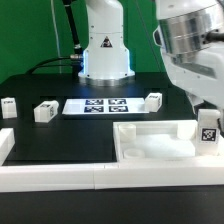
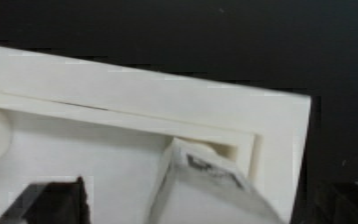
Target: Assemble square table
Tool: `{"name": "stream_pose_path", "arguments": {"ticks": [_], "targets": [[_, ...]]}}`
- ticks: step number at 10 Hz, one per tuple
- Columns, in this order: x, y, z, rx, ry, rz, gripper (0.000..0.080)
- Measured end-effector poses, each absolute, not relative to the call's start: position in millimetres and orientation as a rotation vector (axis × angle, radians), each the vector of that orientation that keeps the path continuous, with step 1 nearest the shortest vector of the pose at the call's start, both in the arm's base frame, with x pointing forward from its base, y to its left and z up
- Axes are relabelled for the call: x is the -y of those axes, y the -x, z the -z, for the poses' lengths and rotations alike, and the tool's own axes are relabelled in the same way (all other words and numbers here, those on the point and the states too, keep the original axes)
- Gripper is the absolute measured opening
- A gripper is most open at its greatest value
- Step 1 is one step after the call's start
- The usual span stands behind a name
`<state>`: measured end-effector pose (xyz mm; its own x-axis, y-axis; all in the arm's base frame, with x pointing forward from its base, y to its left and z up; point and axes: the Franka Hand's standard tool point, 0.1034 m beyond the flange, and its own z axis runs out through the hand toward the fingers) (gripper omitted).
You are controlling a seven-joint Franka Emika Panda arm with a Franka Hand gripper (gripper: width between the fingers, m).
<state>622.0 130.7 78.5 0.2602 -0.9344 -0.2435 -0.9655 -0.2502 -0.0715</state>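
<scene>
The gripper [image 2: 202, 207] hangs over the exterior view's right end of the black surface [image 1: 60, 135]. Its fingers [image 2: 51, 200] are spread wide, with a gap on either side of the short white tagged plastic leg [image 1: 207, 130] that stands between them, so it holds nothing. From the exterior view's left, a second leg [image 1: 8, 107] lies at the far edge and a third leg [image 1: 45, 112] near it. Next come the flat white marker board [image 1: 97, 105] and a fourth leg [image 1: 153, 101], all loose on the surface and well apart from the gripper. Along the front runs the long white border wall [image 1: 50, 170]. Toward the right lies the large white square plastic table top [image 1: 150, 128], raised rim upward. Inside it are round socket bosses [image 1: 135, 152] and only that first leg, in the near right corner. The leg sits straight below the gripper, its long axis upright, in line with the fingers' reach. Whether it is fully seated cannot be told. The next move likely turns on closing squarely about that axis, or lifting clear.
</scene>
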Motion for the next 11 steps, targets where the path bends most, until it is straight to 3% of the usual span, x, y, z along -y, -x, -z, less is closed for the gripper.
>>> {"name": "stream_pose_path", "arguments": {"ticks": [9,10,11], "targets": [[-127.2,-629.4,-72.2,-0.609,2.929,-0.121,0.0649],[-126.6,-629.5,-72.1,-0.629,2.924,-0.123,0.0538],[-126.5,-629.4,-72.1,-0.646,2.921,-0.124,0.0538]]}}
